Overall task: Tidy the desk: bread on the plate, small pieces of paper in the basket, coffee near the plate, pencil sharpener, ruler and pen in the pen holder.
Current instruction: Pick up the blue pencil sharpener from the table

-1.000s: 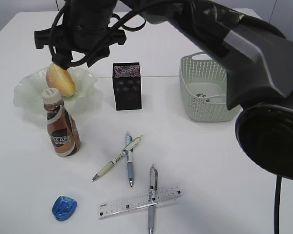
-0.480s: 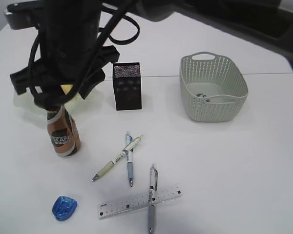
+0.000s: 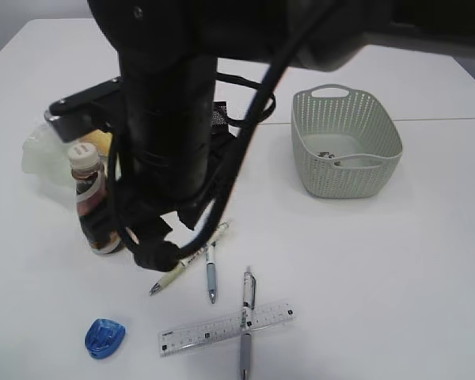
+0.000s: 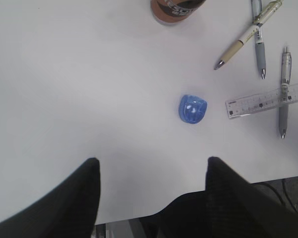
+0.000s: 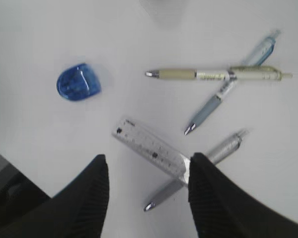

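Blue pencil sharpener (image 4: pixel 192 109) near the desk (image 3: pixel 396 269) front edge may be skidded off by a skewed close, both grippers (image 4: pixel 151 168) (image 5: pixel 148 171) being spread and empty.

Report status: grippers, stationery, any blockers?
Left gripper and right gripper open, empty. Sharpener, ruler, three pens on desk. Ruler lies across the grey pen.
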Robot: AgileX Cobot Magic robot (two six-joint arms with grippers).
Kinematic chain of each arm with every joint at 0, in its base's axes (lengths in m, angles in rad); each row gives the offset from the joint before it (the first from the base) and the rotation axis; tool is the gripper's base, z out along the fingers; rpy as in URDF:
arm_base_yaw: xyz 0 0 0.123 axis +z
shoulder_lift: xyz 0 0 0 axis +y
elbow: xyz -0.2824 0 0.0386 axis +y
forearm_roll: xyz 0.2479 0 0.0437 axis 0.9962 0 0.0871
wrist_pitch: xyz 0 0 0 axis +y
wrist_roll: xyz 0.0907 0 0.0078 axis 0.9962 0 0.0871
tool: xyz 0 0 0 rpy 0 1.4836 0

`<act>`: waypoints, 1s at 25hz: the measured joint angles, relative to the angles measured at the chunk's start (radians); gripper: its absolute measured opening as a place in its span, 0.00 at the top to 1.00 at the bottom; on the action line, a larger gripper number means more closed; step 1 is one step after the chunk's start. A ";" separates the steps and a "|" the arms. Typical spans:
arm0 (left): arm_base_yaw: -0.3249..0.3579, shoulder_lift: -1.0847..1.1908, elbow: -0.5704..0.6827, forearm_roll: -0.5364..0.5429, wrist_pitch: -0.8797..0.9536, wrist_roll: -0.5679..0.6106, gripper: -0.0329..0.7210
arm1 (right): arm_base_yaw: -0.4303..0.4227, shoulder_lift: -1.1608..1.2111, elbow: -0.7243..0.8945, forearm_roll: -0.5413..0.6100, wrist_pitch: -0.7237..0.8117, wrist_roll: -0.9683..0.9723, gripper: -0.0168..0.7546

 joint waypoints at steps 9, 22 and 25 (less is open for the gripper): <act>0.000 0.000 0.000 0.012 0.001 0.000 0.31 | -0.080 -0.168 0.332 0.016 -0.010 -0.029 0.49; 0.000 0.000 0.000 0.040 0.001 0.000 0.31 | -0.553 -0.385 0.508 0.035 -0.088 -0.083 0.49; 0.000 0.000 0.000 0.076 0.001 0.000 0.31 | -0.653 -0.417 0.512 0.055 -0.089 -0.083 0.49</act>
